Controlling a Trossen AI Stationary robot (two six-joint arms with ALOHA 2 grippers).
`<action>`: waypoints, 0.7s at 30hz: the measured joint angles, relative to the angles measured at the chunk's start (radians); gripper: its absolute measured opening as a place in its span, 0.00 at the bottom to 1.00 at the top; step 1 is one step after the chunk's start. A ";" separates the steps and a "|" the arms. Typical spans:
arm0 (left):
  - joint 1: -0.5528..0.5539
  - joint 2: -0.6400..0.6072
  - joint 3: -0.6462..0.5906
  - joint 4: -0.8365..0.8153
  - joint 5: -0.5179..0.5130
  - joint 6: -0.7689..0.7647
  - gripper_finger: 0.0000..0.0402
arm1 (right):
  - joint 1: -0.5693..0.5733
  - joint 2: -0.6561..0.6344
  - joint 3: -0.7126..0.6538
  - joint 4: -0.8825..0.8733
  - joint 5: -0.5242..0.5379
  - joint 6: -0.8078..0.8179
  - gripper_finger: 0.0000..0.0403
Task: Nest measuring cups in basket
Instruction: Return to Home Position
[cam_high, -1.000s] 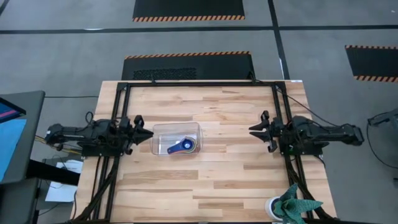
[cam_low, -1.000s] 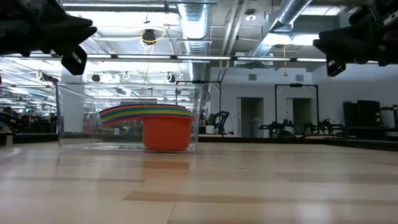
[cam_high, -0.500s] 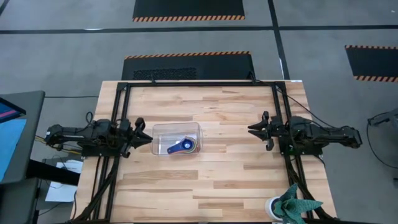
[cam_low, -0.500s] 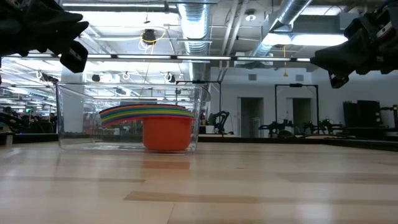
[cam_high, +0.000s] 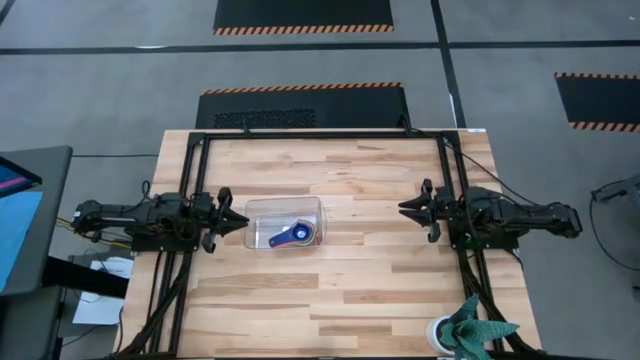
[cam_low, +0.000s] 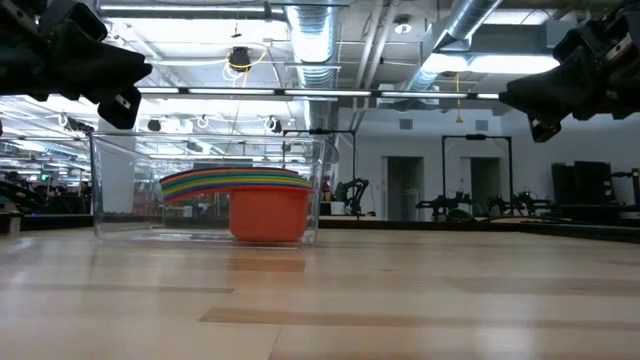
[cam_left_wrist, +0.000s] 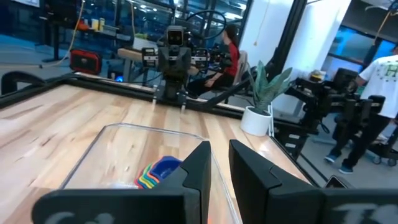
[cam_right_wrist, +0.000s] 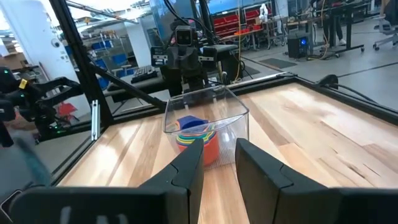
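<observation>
Since all the cups sit in the basket, the job looks done, and what is left is for both arms to go home without a bump.

The left tool hangs over the left edge of the bench. Its two fingers are spread just a little, with a thin gap, and they pinch nothing. Right in front of its tips is the end wall of the clear basket. From the low view the tool is up higher than the basket's rim, so it does not seem to touch.

Inside the basket, ahead of the left tool, the measuring cups sit one inside the other. The orange cup shows at the bottom, a band of bright rims lies above it, and the dark blue cup is on top with its handle pointing back toward the left tool.

Far past the basket, the right tool hangs over the right side of the bench, well apart from the basket. Its fingers are also spread a little and hold nothing.

The risk is on the left. If that tool dips or swings forward, it could knock the light basket, slide it, or shake the top cup loose. The right tool has lots of room.
</observation>
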 joint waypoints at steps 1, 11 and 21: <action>0.000 0.000 0.000 0.000 0.000 0.000 0.11 | 0.000 0.000 0.000 0.000 0.000 0.000 0.29; -0.005 -0.001 0.000 0.000 -0.003 0.000 0.11 | 0.000 0.000 0.000 -0.002 -0.001 0.000 0.29; -0.014 0.000 0.000 -0.002 -0.009 0.000 0.11 | 0.000 0.000 -0.001 -0.002 -0.001 0.000 0.29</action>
